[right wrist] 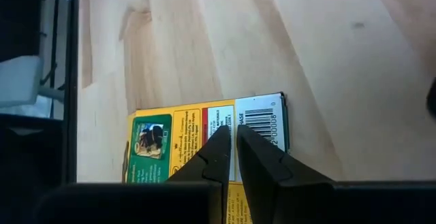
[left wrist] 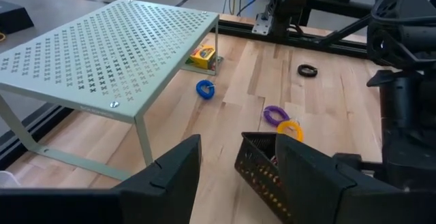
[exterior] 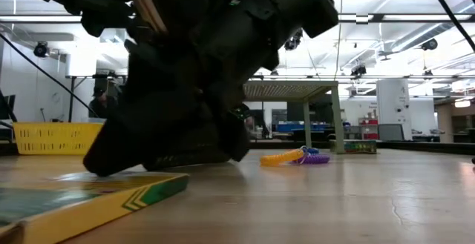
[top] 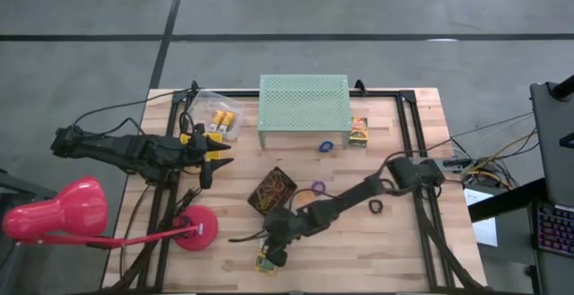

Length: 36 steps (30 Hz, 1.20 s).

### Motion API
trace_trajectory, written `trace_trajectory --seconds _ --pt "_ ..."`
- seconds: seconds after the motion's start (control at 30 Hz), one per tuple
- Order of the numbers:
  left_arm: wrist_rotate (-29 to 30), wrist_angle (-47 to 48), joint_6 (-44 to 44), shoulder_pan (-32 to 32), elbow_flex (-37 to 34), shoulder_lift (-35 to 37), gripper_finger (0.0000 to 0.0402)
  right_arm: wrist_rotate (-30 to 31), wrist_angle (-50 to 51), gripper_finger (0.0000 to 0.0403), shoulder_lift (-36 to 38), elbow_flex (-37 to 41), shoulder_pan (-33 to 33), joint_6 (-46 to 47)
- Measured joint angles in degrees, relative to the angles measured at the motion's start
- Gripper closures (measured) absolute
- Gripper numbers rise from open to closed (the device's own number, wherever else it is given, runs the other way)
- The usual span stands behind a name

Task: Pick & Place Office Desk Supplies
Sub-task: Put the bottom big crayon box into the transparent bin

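Observation:
A yellow printed box (right wrist: 197,125) lies flat on the table near its near edge (top: 264,262), and shows in the foreground of the low view (exterior: 82,199). My right gripper (right wrist: 234,141) hangs over it (top: 270,248), pointing down, fingers shut with only a sliver between them. My left gripper (left wrist: 238,146) waits open at the table's left (top: 218,159), facing a black mesh tray of rubber bands (top: 273,190). Purple and yellow rings (left wrist: 281,120), a blue ring (left wrist: 204,88) and a black ring (left wrist: 307,70) lie loose on the wood. My right gripper stands with its shut fingertips (right wrist: 219,146) over the box's barcode end (right wrist: 262,118), coming from above. I cannot tell whether they touch the box; the box lies flat on the table.
The mint-green perforated stand (top: 303,102) stands at the far side, with another yellow box (top: 360,132) at its right end. A clear tub with yellow boxes (top: 220,120) sits far left. The pink lamp (top: 58,212) and its base (top: 195,230) take up the near left.

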State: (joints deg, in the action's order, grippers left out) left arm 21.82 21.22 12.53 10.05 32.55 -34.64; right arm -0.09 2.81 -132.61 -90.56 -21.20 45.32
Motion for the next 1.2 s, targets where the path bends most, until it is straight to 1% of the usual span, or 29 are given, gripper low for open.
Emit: trace_trajectory --seconds 0.23,0.47,0.67,0.77,0.83,0.9,0.93,1.07,1.2 --pt "0.01 0.07 0.03 0.01 0.01 -0.01 0.0208 -0.12 1.12 0.0372 0.4 -1.23 0.62 -3.63" --pt "0.01 0.18 0.14 0.01 -0.01 0.01 0.0208 0.96 8.97 0.0372 2.75 -2.68 0.53 -3.62" --pt "0.0 0.22 0.12 0.01 -0.12 -0.1 0.0208 5.33 15.94 0.0372 3.06 -7.37 0.17 -6.71" --pt "-0.01 0.18 0.12 0.01 -0.12 -0.1 0.0208 9.73 22.24 0.0372 3.78 -10.83 0.16 -9.23" --pt "-0.01 0.16 0.12 0.01 -0.12 -0.1 0.0208 14.08 25.79 0.0372 4.1 -12.38 0.17 -10.66" --pt "-0.01 0.18 0.1 0.01 -0.12 -0.1 0.0208 17.9 25.78 0.0372 4.28 -13.31 0.23 -12.71" --pt "0.0 0.17 0.1 0.01 -0.12 -0.1 0.0208 18.61 25.38 0.0372 4.3 -13.75 0.47 -13.89" --pt "0.01 0.07 0.07 0.01 -0.12 -0.1 0.0208 18.63 23.18 0.0372 4.32 -16.85 2.37 -18.07" --pt "0.01 0.06 -0.03 0.01 -0.12 -0.1 0.0208 17.13 18.0 0.0372 3.21 -16.93 4.96 -21.3"
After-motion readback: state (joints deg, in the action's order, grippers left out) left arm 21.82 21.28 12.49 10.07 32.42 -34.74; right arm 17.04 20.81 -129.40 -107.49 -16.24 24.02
